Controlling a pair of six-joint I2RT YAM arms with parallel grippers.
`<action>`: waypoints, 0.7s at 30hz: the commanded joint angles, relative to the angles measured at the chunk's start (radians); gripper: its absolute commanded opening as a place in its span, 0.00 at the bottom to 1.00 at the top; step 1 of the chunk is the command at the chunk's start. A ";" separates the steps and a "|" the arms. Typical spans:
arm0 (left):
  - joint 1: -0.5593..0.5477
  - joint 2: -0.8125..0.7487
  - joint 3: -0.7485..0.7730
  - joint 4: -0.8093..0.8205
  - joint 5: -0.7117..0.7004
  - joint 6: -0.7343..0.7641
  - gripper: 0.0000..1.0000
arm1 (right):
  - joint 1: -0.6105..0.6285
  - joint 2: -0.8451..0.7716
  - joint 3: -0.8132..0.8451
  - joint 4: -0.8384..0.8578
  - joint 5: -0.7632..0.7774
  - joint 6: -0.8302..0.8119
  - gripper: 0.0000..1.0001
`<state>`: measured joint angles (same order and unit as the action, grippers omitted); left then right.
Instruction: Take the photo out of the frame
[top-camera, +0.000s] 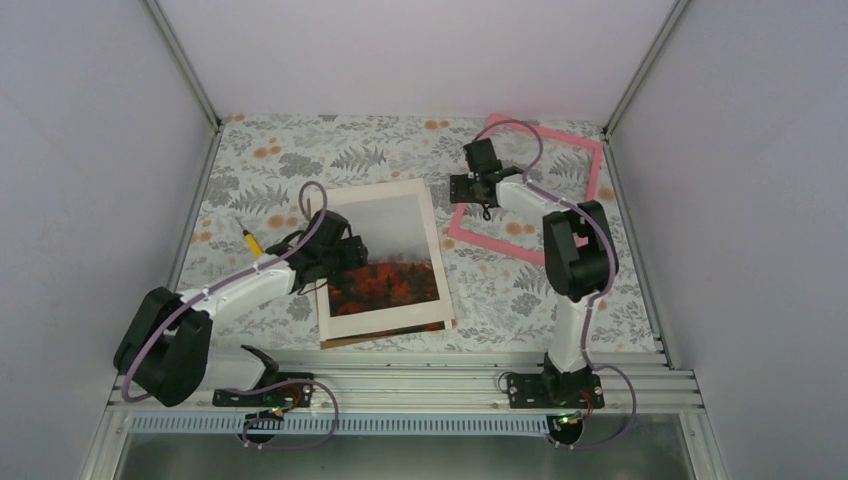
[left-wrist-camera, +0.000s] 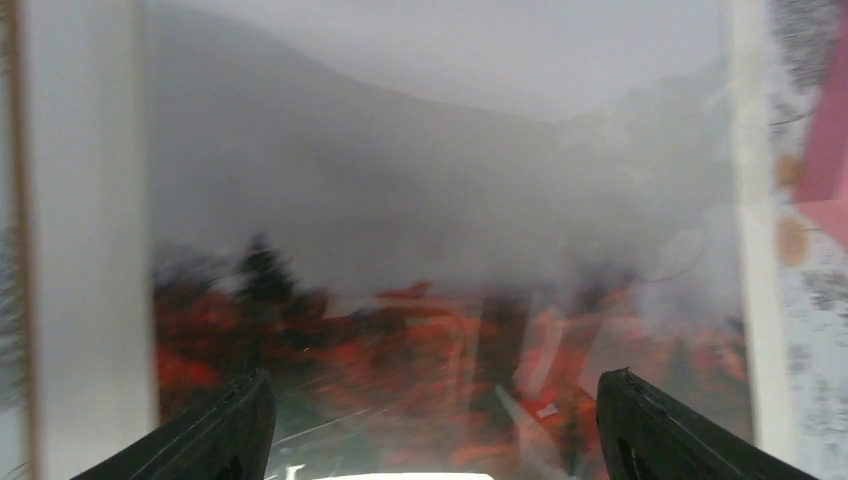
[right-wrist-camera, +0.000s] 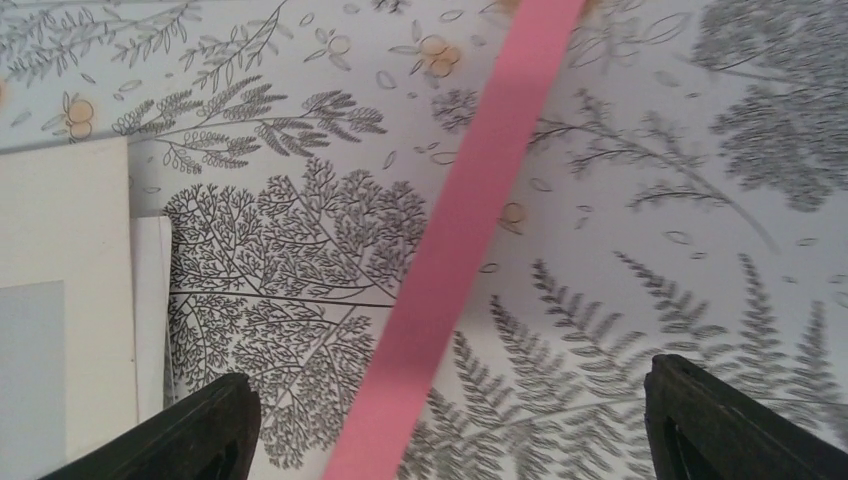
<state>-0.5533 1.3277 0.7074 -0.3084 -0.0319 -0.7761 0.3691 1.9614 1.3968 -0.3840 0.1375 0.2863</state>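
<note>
Your left gripper (left-wrist-camera: 432, 385), jaws spread, hovers right over the photo (top-camera: 395, 250) by the table's (top-camera: 260, 160) near edge, long axis near-to-far. Your right gripper (right-wrist-camera: 450, 378), also spread, is farther off above the pink frame (top-camera: 590, 170).

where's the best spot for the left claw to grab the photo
The photo lies flat, its edges tucked under the cream mat, so there's nothing to pinch from above. Likely best: the near edge, where the layers show, with the open left claw coming in low from the robot's side.
</note>
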 joint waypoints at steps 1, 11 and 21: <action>0.054 -0.074 -0.092 -0.032 -0.002 0.005 0.82 | 0.028 0.076 0.064 -0.050 0.049 0.036 0.87; 0.155 -0.214 -0.192 -0.115 0.016 0.023 0.89 | 0.027 0.047 -0.099 -0.065 0.120 0.038 0.90; 0.195 -0.234 -0.215 -0.146 -0.003 0.022 0.96 | 0.025 -0.111 -0.288 -0.091 0.175 0.046 0.90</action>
<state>-0.3782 1.1088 0.5125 -0.4339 -0.0261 -0.7666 0.3969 1.9079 1.1664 -0.4149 0.2508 0.3229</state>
